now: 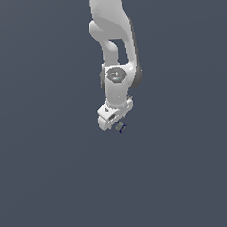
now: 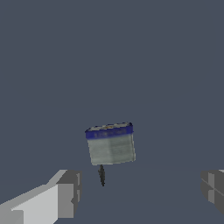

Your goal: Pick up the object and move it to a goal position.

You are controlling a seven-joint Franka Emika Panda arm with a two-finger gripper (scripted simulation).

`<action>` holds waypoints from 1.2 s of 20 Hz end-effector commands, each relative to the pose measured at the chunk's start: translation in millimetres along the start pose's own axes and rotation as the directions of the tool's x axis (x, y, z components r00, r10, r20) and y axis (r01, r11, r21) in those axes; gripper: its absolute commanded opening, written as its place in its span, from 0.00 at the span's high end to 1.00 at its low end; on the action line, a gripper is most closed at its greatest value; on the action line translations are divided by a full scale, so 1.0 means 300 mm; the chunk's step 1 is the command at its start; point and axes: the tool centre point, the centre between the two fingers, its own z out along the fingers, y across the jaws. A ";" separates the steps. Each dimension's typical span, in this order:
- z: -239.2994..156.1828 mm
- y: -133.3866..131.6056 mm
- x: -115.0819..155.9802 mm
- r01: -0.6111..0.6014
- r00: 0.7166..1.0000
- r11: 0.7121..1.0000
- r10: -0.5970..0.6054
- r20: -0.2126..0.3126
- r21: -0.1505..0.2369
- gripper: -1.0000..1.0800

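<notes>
The object is a small grey-olive block with a dark blue band along one edge. In the wrist view it lies on the grey floor, ahead of the gap between my two fingers and touching neither. My gripper is open, with one fingertip and the other fingertip far apart. In the exterior view the white gripper hangs low on the arm, and the object shows just beside its tip, toward the exterior view's right.
A plain dark grey floor fills both views. The white arm comes down from the top of the exterior view. A small thin dark piece shows just below the block in the wrist view, but no goal marker shows.
</notes>
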 end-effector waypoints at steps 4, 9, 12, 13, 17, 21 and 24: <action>0.035 -0.041 -0.009 0.097 0.995 0.995 -0.097 -0.003 0.004 0.04; 0.050 -0.058 -0.013 0.135 0.991 0.991 -0.135 -0.004 0.007 0.04; 0.049 -0.058 -0.013 0.134 0.991 0.991 -0.134 -0.004 0.007 0.04; 0.050 -0.058 -0.013 0.134 0.991 0.991 -0.134 -0.004 0.007 0.04; 0.074 -0.059 -0.014 0.134 0.991 0.991 -0.134 -0.003 0.007 0.04; 0.128 -0.062 -0.015 0.137 0.991 0.991 -0.137 -0.004 0.007 0.04; 0.175 -0.063 -0.016 0.138 0.990 0.990 -0.138 -0.004 0.007 0.04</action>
